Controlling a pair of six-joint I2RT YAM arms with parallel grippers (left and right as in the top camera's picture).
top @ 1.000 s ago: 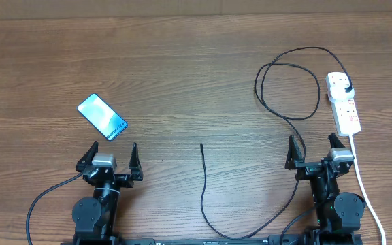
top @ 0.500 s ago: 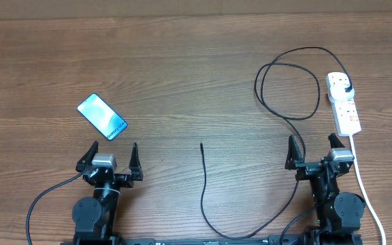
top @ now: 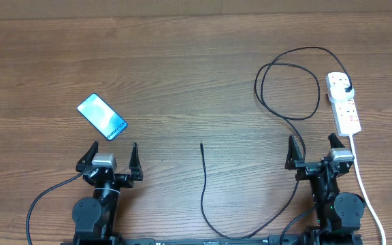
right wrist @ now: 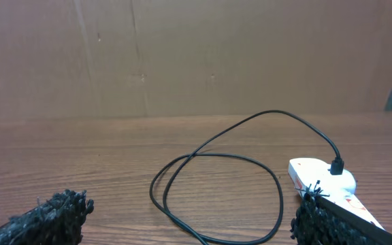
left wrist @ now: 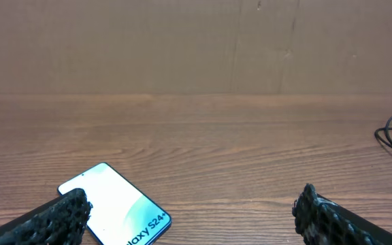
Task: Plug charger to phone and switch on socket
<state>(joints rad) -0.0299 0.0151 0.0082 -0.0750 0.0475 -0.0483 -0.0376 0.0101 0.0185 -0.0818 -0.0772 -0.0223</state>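
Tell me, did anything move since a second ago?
Nothing visibly changed. The phone, charger and socket lie where they were. The charger's plug is still in the socket, and its tip is still far from the phone. The left gripper and right gripper stay open and empty.

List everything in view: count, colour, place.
phone: 1, black frame with blue-teal screen, lying flat at left, just beyond the left gripper
charger: 1, black, plug end in the socket's far end, looped at right, connector tip loose at centre
socket: 1, white with red marks, right edge
white cord: 1, white, runs from the socket toward the near edge
table: 1, brown wood, under everything
back wall: 1, brown, behind the table
left gripper: 1, black, near left, open, empty
right gripper: 1, black, near right, open, empty
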